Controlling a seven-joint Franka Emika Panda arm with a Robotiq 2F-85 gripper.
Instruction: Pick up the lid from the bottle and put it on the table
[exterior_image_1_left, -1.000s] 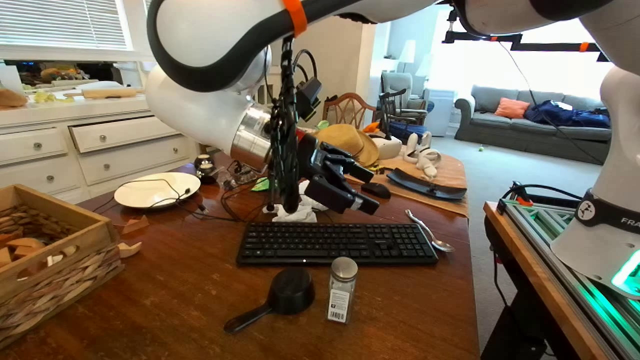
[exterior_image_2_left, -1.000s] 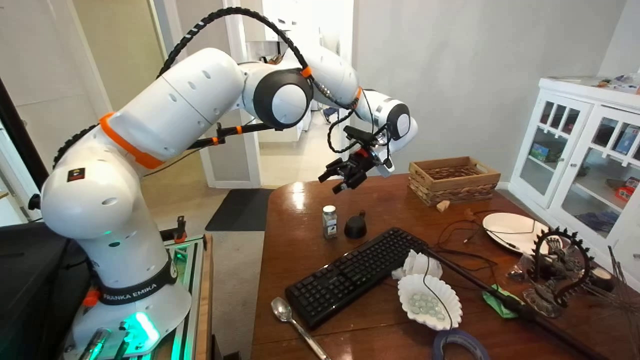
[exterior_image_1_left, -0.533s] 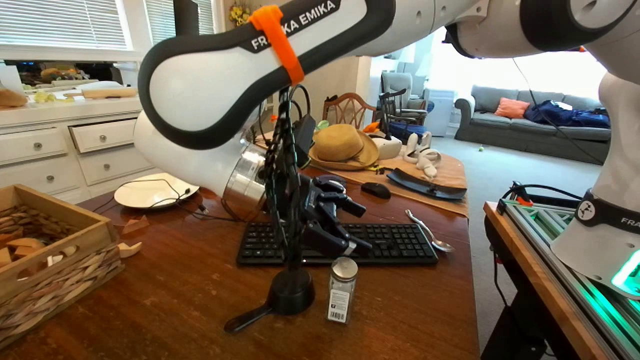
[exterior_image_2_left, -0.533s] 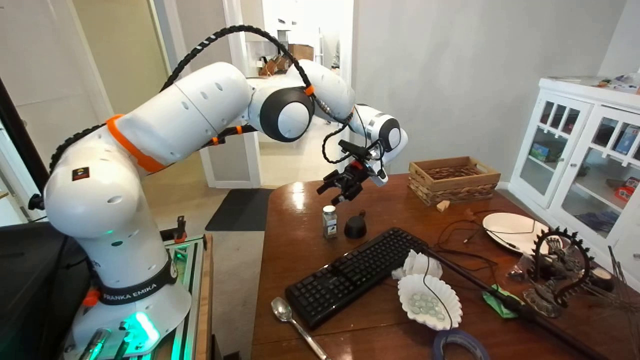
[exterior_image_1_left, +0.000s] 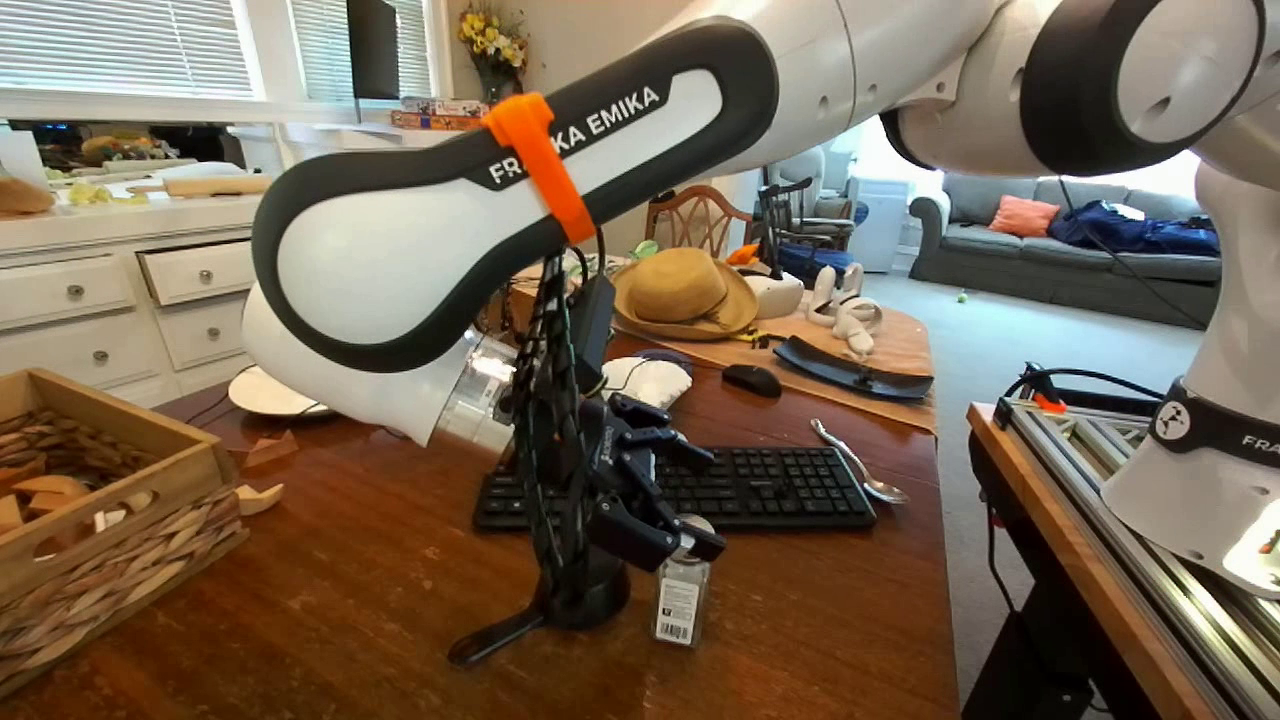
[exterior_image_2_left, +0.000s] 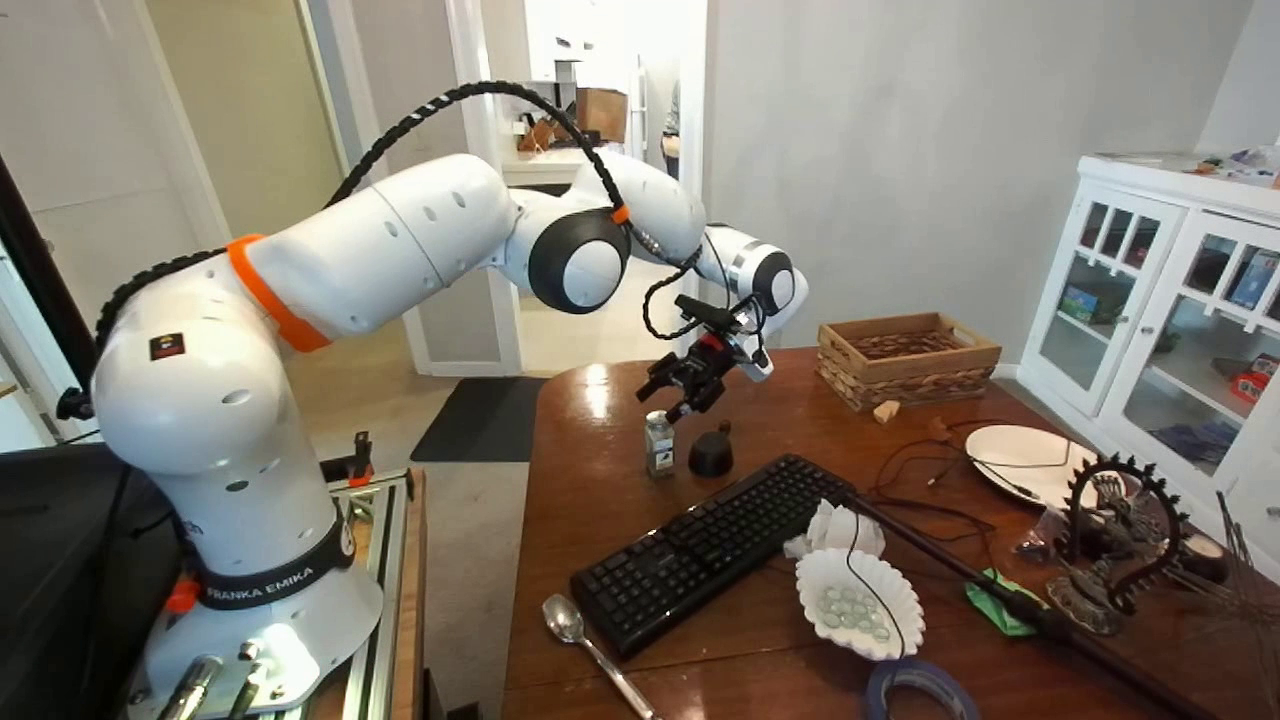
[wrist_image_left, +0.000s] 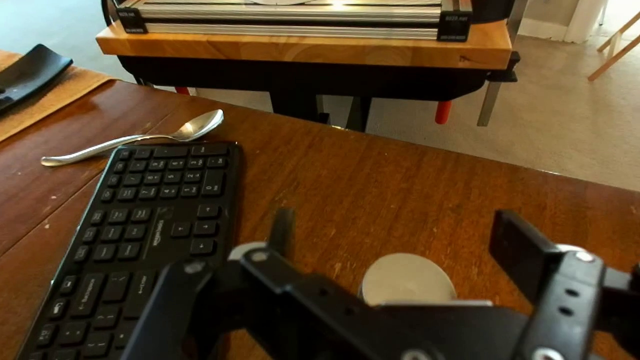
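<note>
The gripper (wrist_image_left: 398, 241) is hanging at a slant right by the top of the bottle (exterior_image_1_left: 680, 605), its fingers (wrist_image_left: 522, 250) standing wide apart, clasping nothing! I'm seeing the pale round lid (wrist_image_left: 407, 280) between them, gaps showing on either side! That lid is sitting on top of the bottle, and the bottle is standing upright on the reddish-brown table (exterior_image_1_left: 820, 640)! Just beside the bottle a black scoop (exterior_image_2_left: 711, 456) is resting, near the bottle a black keyboard (exterior_image_1_left: 770, 485) is lying, and farther from the bottle a silvery spoon (wrist_image_left: 196, 127) is glinting
</note>
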